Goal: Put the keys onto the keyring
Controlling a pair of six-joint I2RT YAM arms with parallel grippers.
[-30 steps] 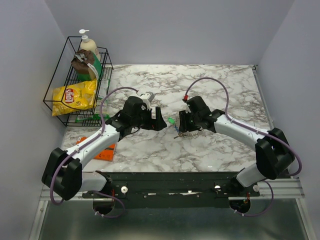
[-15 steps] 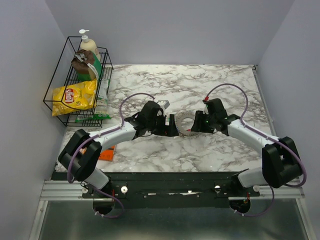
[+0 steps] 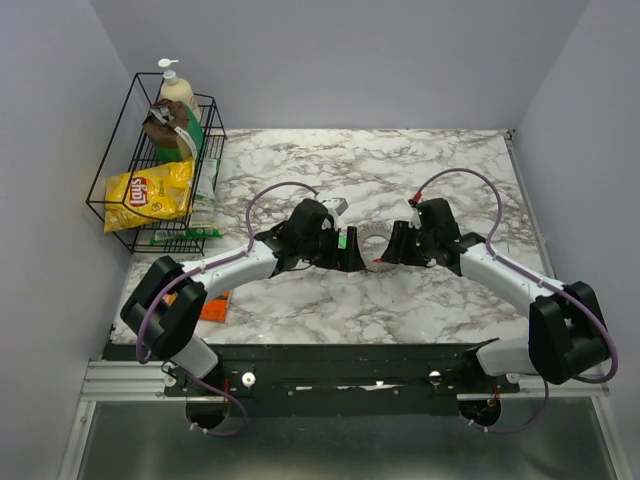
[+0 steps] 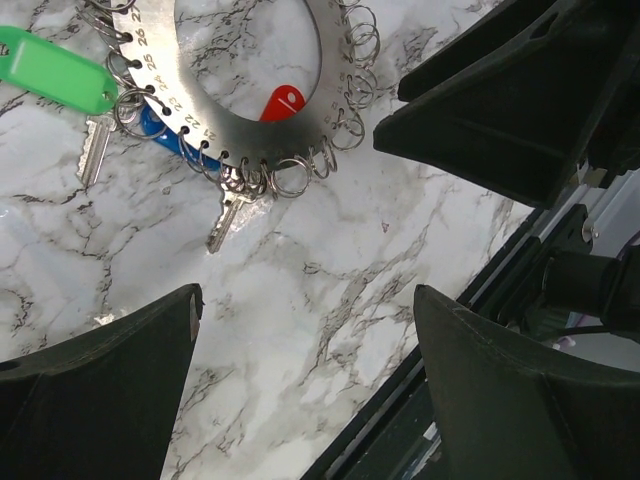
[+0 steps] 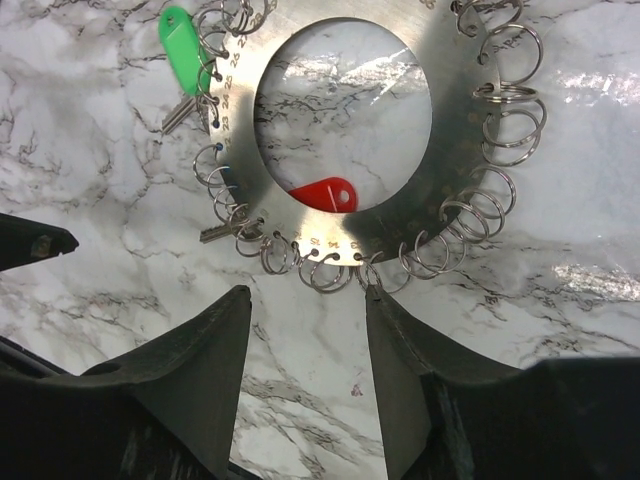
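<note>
Top external view has both arms bent inward over the counter, left fingers and right fingers flanking the flat-lying keyring. We see the left pair spread wide, the right less, both empty. Wrist views add a green key at its rim and a red key inside; left wrist shows a blue key beneath.

You've got a grey-veined marble-look table boxed in by plain pale lavender walls, and the light is soft and even with a bit of glare on the top. At your far left there's a black wire rack holding a yellow chip bag and a pump bottle. An aluminium rail runs along the near edge, with a dull metal sheet below it.
</note>
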